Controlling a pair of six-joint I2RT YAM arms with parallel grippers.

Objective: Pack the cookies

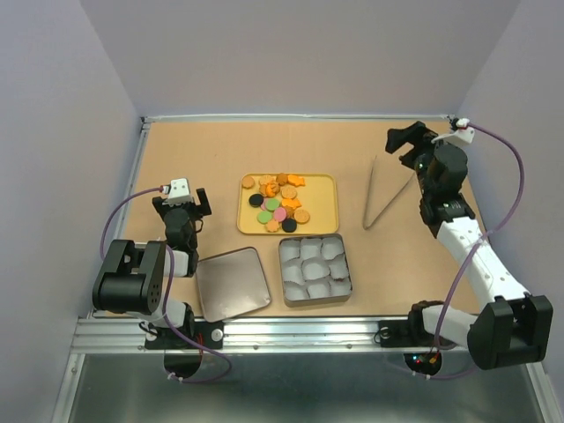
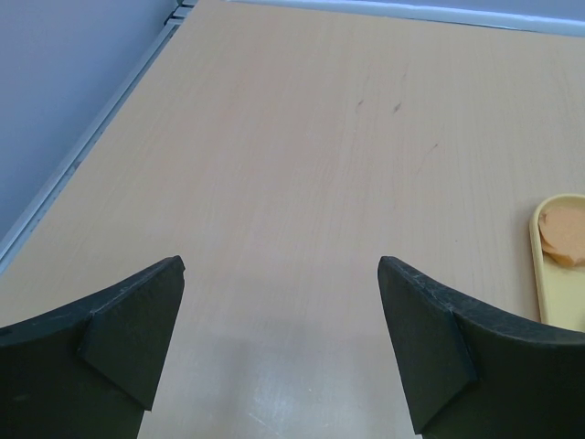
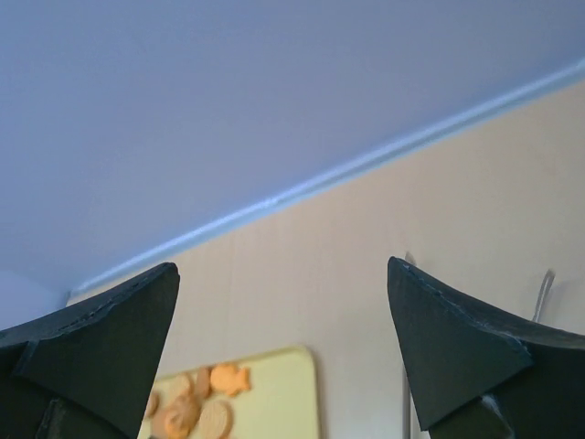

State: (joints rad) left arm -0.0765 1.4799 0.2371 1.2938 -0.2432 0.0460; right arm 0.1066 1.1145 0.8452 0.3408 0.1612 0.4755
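Tan, pink, green and black disc cookies (image 1: 280,203) lie heaped on a shallow yellow tray (image 1: 322,201) at mid-table, just beyond a square metal tin (image 1: 283,270) of white paper cups (image 1: 314,264). Both grippers gape empty: the left gripper (image 1: 181,201) sits nearer, off the tray's left edge; the right gripper (image 1: 407,138) hangs farther right, past slim metal tongs (image 1: 368,220) lying near-to-far.

You face a tan wood-grain counter (image 1: 211,150) boxed in by plain pale lavender walls (image 1: 308,53) on three sides; a white strip (image 1: 300,116) lines its far edge, under soft even light.
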